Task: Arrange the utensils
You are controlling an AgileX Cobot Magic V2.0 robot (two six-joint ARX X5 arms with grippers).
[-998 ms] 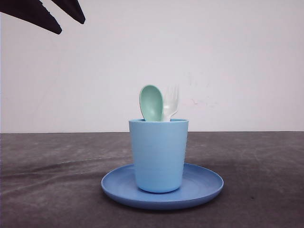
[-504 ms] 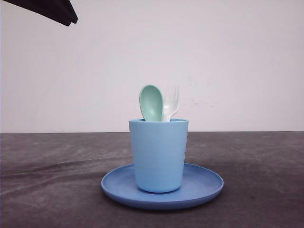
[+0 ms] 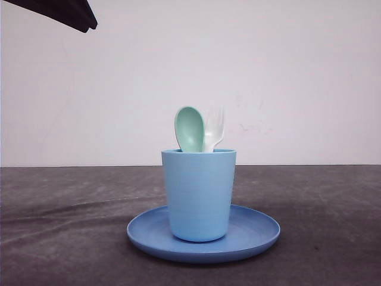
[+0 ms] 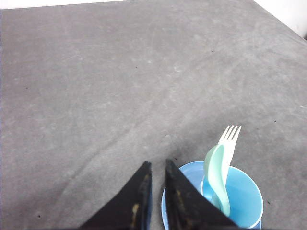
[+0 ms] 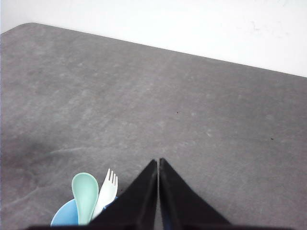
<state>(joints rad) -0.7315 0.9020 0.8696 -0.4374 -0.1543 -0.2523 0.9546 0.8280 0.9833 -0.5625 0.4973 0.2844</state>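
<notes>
The pale mint-green spoon point(image 3: 189, 128) and the white fork point(image 3: 215, 126) stand side by side, heads up, in the light blue cup point(image 3: 199, 193), which rests on the round blue plate point(image 3: 262, 229). My left gripper point(image 3: 89, 25) hangs high at the upper left, well away from the cup. In the left wrist view this gripper point(image 4: 157, 163) is shut with only a thin slit and nothing held, beside the spoon point(image 4: 217, 172) and fork point(image 4: 230, 139). My right gripper point(image 5: 158, 160) is shut and empty above the table, near the spoon point(image 5: 85, 191) and fork point(image 5: 108, 189).
The dark grey table point(image 3: 65, 226) stretches wide on both sides of the plate. A white wall point(image 3: 297, 77) stands behind it. The table's far edge point(image 5: 192, 52) meets the wall in the right wrist view.
Earlier the left gripper's two fingers stood apart at the upper left; they have since come together. Cup, plate and utensils have not moved.
</notes>
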